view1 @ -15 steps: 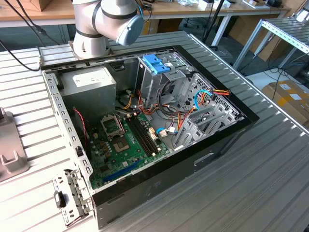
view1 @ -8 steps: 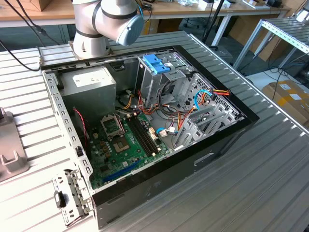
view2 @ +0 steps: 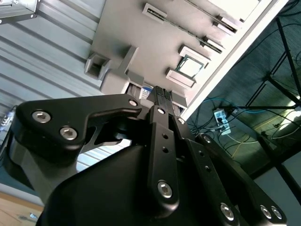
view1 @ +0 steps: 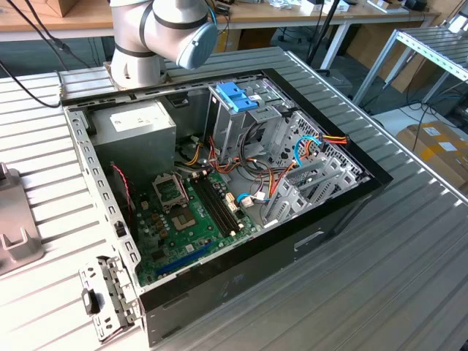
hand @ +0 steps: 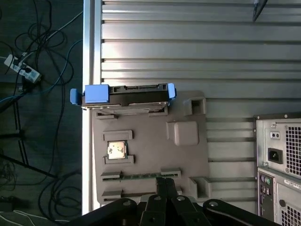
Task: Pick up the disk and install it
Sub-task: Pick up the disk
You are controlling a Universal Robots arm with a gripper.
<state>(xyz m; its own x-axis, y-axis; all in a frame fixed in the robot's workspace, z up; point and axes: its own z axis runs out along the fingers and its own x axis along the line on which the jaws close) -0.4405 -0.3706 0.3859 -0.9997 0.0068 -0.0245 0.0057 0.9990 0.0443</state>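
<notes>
Dark disk with blue rails, grey tray, green motherboard, ribbed silver table

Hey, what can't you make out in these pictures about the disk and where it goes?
Disk label: edge-on in the first wrist view, face hidden.
Rest of the disk: behind the gripper in the second wrist view.
Grey tray: cut off at the exterior view's left edge.
Cage inside: hidden by its walls.

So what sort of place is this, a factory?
More likely a robotics lab or workshop: a grey robot arm stands by an open black computer case on a ribbed aluminium table, with wooden workbenches and cardboard boxes around.
</notes>
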